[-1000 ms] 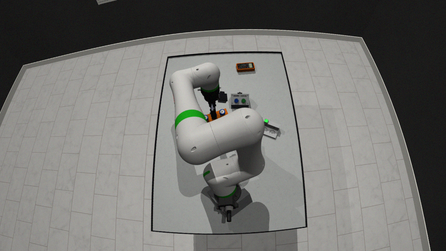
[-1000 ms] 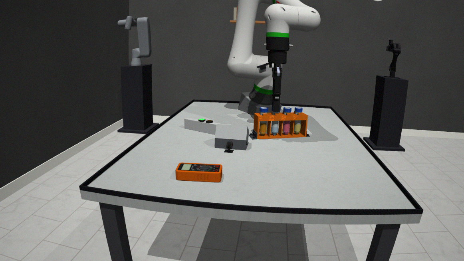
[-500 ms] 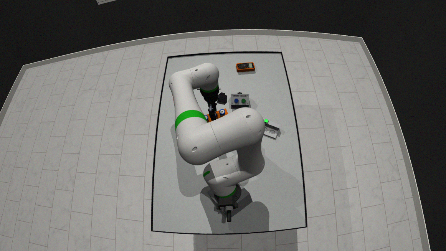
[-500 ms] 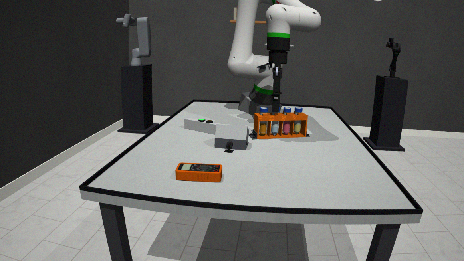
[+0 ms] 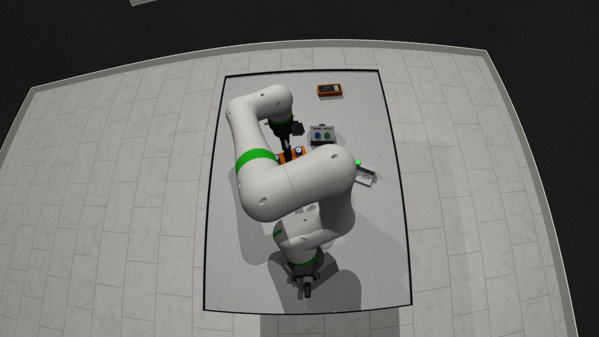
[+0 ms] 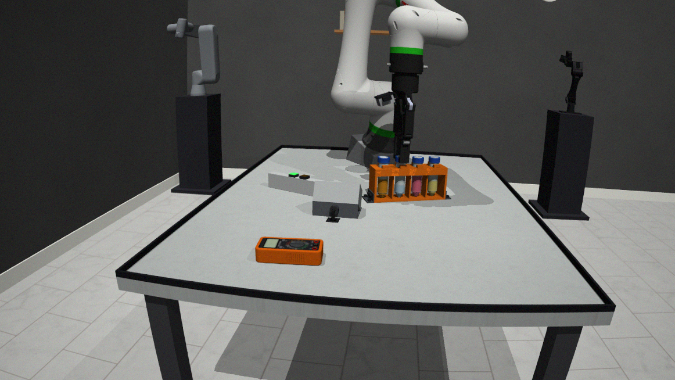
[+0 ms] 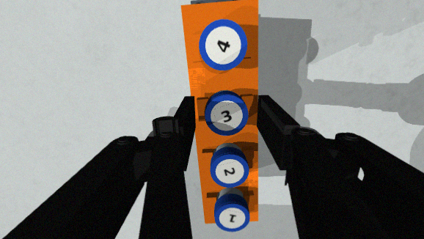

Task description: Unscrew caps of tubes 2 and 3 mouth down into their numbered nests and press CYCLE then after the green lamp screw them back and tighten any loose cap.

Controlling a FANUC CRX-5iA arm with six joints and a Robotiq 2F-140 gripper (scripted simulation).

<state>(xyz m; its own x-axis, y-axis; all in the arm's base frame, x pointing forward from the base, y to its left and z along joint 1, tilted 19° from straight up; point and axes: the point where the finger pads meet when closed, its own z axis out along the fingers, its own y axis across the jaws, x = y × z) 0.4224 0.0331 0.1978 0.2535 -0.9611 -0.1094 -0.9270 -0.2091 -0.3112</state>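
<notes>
Cap 3 [image 7: 226, 116] sits between the end effector's [image 7: 226, 110] parted fingers.

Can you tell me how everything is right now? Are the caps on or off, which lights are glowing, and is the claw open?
Cap 1: on its tube.
Cap 2: on its tube.
Cap 3: on its tube, between the fingers, not touched.
Cap 4: on its tube.
Gripper: open, holding nothing.
Green lamp: lit.
Amber lamp: dark.
</notes>
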